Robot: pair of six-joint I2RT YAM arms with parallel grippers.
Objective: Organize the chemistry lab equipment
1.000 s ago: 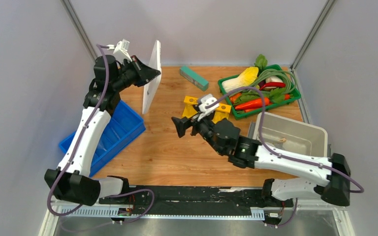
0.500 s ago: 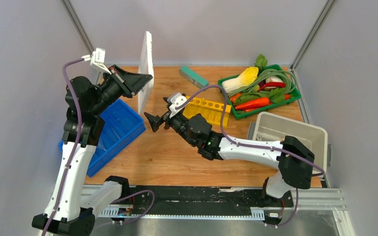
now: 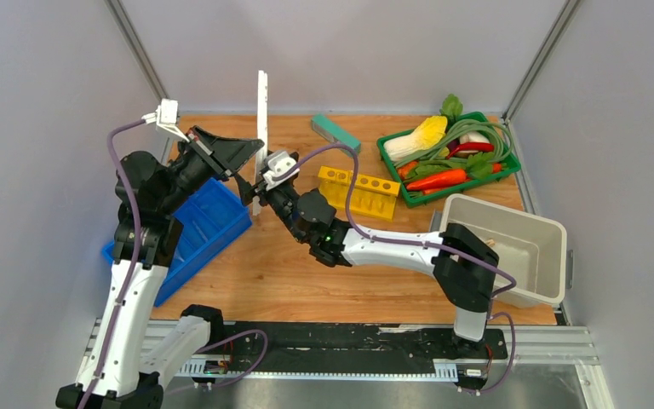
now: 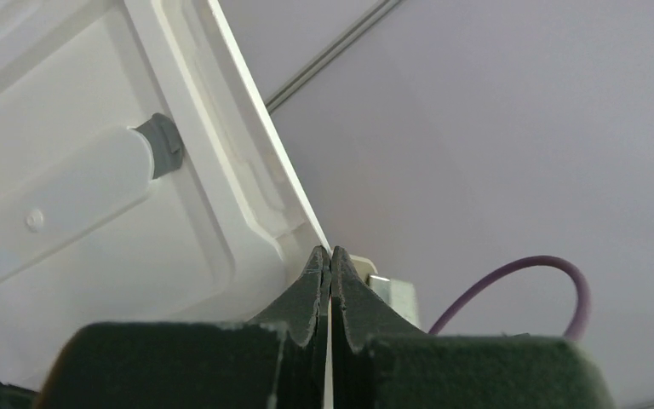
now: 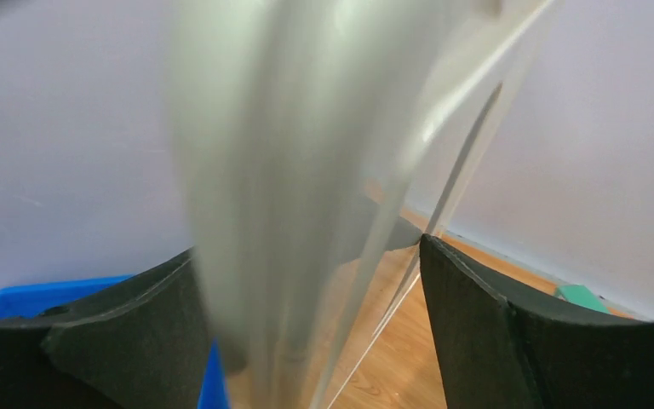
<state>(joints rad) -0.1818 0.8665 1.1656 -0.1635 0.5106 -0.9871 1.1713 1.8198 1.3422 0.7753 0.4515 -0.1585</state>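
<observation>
My left gripper (image 3: 254,152) is shut on the edge of a white flat lid (image 3: 261,119) and holds it upright, edge-on to the top camera, above the table's back left. In the left wrist view the jaws (image 4: 330,256) pinch the lid's rim (image 4: 247,111). My right gripper (image 3: 250,192) is open, its jaws on either side of the lid's lower part, which shows blurred in the right wrist view (image 5: 281,170). The yellow holed rack (image 3: 359,192) stands on the table behind my right arm. The glassware and other small items are out of view.
A blue bin (image 3: 200,223) sits tilted at the left under my left arm. A teal block (image 3: 335,134) lies at the back. A green basket of toy vegetables (image 3: 447,162) is at the back right. A grey tub (image 3: 511,230) stands at the right.
My right arm swung left from the yellow rack to the lid, its open jaws now around it. My left arm turned the lid edge-on and raised it.
</observation>
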